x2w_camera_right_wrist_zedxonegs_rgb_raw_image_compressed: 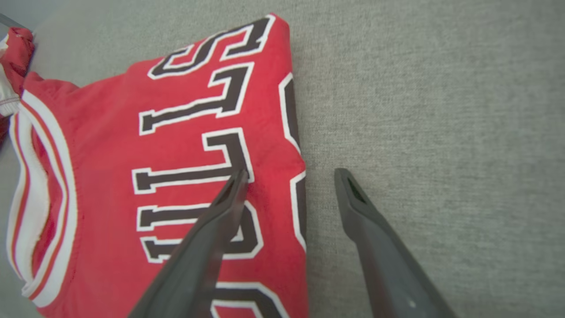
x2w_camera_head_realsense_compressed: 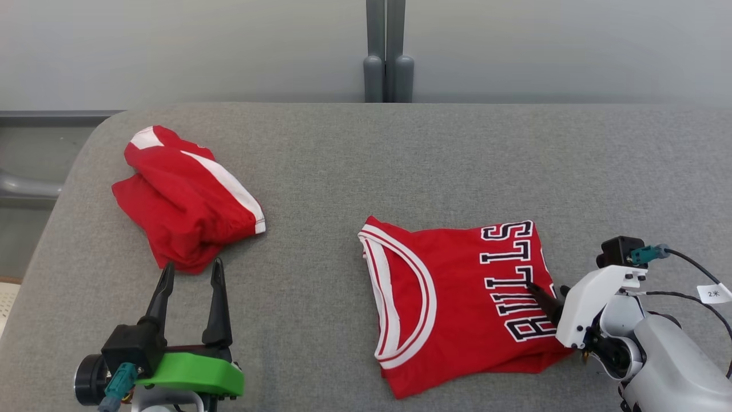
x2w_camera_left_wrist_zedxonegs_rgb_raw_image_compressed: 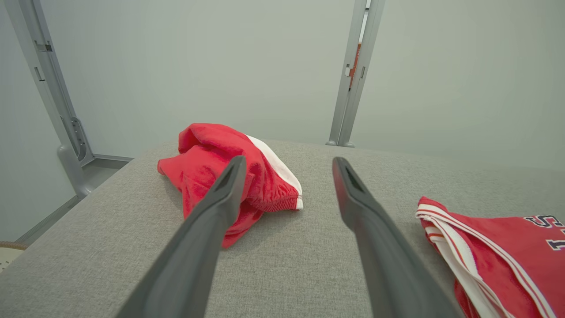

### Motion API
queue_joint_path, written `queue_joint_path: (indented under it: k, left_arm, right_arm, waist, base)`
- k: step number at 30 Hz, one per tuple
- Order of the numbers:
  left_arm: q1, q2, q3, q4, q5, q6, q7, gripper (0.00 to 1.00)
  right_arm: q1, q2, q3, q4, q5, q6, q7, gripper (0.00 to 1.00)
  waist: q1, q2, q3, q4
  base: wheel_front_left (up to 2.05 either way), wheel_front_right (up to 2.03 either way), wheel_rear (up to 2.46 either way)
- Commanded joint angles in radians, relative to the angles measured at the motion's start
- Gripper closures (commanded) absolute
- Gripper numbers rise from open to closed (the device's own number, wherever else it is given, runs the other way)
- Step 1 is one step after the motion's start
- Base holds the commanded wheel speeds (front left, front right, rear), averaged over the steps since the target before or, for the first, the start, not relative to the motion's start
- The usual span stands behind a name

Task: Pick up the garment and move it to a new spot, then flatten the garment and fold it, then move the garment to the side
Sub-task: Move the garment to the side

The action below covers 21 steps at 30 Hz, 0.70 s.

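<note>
1. This looks like a robot test lab, not a home or shop.
2. The walls (x2w_camera_head_realsense_compressed: 171, 46) are bare, pale panels, met by a grey metal post (x2w_camera_head_realsense_compressed: 388, 51) behind the table.
3. The table (x2w_camera_head_realsense_compressed: 343, 154) is wide, round-cornered and covered in plain grey fabric.
4. A grey metal frame (x2w_camera_left_wrist_zedxonegs_rgb_raw_image_compressed: 48, 88) stands at the left wall in the left wrist view.
5. A small labelled paper tag (x2w_camera_head_realsense_compressed: 713, 293) hangs beside the robot arm (x2w_camera_head_realsense_compressed: 669, 360).

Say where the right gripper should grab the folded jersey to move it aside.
Probably pinch the jersey at its straight folded edge beside the lettering, coming from the robot's right. That edge lies flat and even, and the open right gripper straddles it: one finger above cloth, one above the table.
</note>
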Motion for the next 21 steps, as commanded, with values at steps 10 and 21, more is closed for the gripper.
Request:
queue_joint_path:
  k: [10,21]
  left_arm:
    - [-0.026,-0.009,0.008,0.018,0.020,-0.014,-0.003,0.00]
    - [-0.032,-0.021,-0.015,0.018,0.029,-0.035,-0.003,0.00]
  right_arm:
    - [-0.013,-0.013,0.041,0.020,0.088,0.001,-0.004,0.71]
    - [-0.050,-0.059,0.104,-0.012,0.138,0.001,-0.138,1.00]
  waist:
    - [0.0000,0.0000,0.017,0.029]
    - [0.0000,0.0000,0.000,-0.043]
  base:
    - [0.00,0.00,0.00]
    - [0.00,0.00,0.00]
